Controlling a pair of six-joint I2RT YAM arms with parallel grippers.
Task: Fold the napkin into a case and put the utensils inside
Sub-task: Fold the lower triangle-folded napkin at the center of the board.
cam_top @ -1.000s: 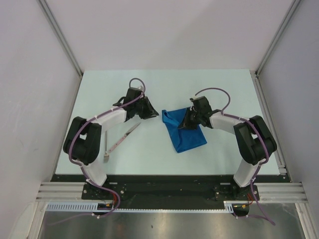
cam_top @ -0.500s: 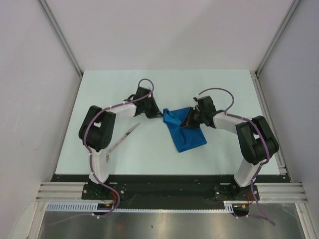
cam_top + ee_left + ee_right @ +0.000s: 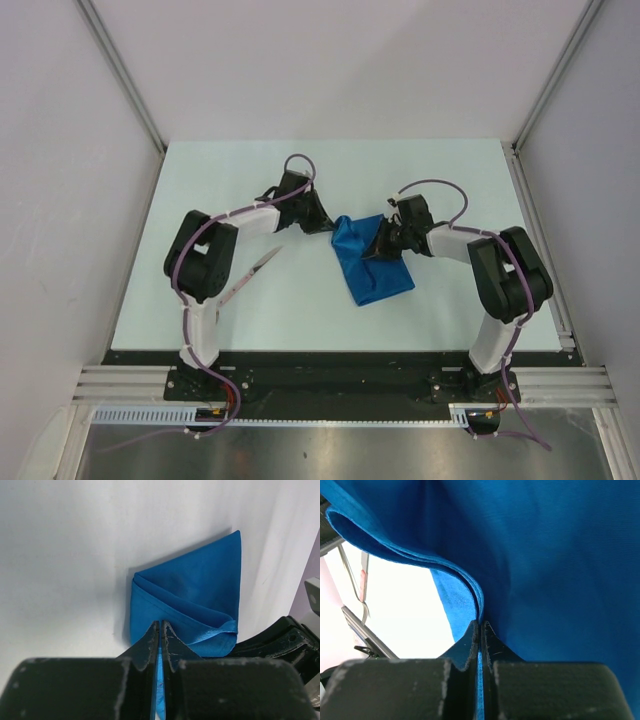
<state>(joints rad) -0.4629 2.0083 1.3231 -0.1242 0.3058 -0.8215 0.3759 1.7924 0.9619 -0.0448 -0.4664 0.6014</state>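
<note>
Napkin (image 3: 376,270), soft blue cloth in folded layers, is pinched by left gripper (image 3: 160,625) and right gripper (image 3: 480,624).

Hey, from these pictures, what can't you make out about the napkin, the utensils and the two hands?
- Top view: the utensils are too small to count or name, and the left arm covers their near end.
- Top view: the right hand hides the middle folds of the napkin.
- Right wrist view: the napkin fills most of the frame, cut off by its edges.
- Left wrist view: the left hand itself hides how much cloth it pinches.
</note>
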